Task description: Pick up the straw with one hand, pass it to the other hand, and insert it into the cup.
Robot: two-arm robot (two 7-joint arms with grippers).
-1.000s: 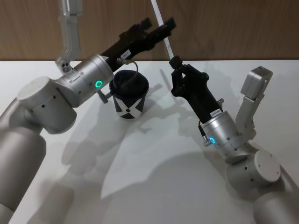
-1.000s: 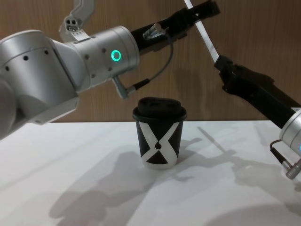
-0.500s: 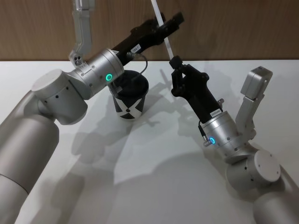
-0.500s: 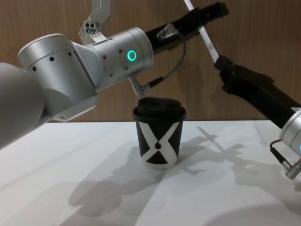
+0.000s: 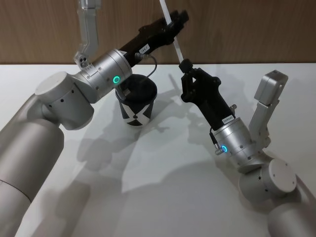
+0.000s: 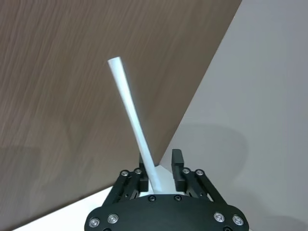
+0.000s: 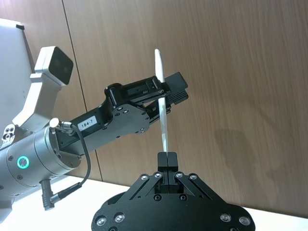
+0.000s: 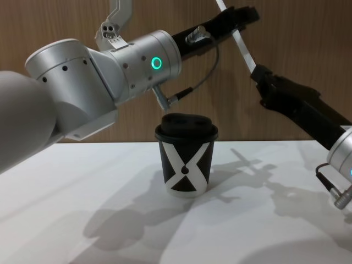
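Handover half done: at top centre, my right gripper pinches the lower end of the straw. My left gripper straddles it higher up, not yet clamped. Release and insertion into the cup, left of centre, are still to do.

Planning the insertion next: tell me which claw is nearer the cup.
Right. The right claw, gripping the straw, is up and to the cup's right. The left claw, straddling the straw's upper part, sits higher and farther beyond the cup.
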